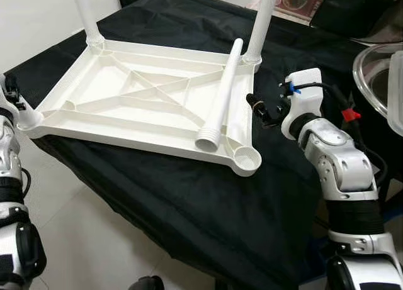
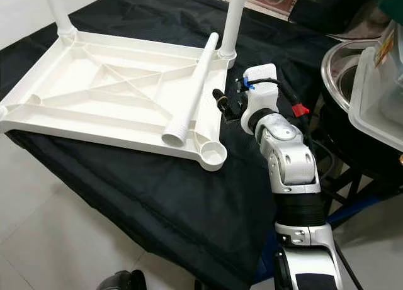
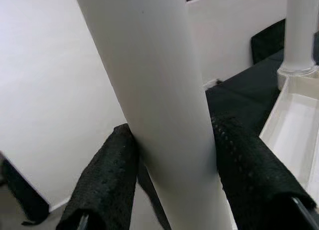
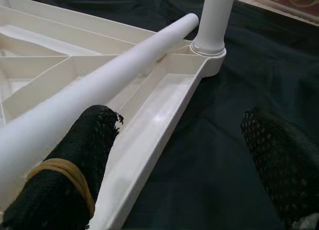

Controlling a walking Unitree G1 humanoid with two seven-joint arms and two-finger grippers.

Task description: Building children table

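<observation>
On black cloth (image 1: 189, 195): tabletop (image 1: 126, 114), loose leg (image 1: 223, 98); no legible writing.

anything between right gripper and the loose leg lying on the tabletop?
Only part of the tabletop. The right gripper hovers open beside the upturned tabletop's edge, and the loose leg lies just inside that rim. Between them there is only the tabletop's white underside.
</observation>
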